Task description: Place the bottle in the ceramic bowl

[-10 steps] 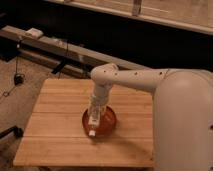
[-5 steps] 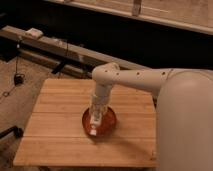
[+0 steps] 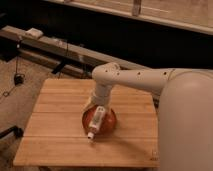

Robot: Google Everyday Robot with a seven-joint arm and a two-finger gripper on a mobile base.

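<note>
Jaws state — open; gripper (image 3: 98,106) sits just above the ceramic bowl (image 3: 109,120), centre frame. The bottle (image 3: 96,122) lies tilted across the bowl, cap end poking over the lower-left rim — could tip out onto the wooden surface (image 3: 55,130).

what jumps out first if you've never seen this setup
The big white robot arm reaches from the right over the wooden table. Its end effector hangs above the orange-red ceramic bowl at the table's middle. The white bottle lies tilted across the bowl, cap end past the near rim.
</note>
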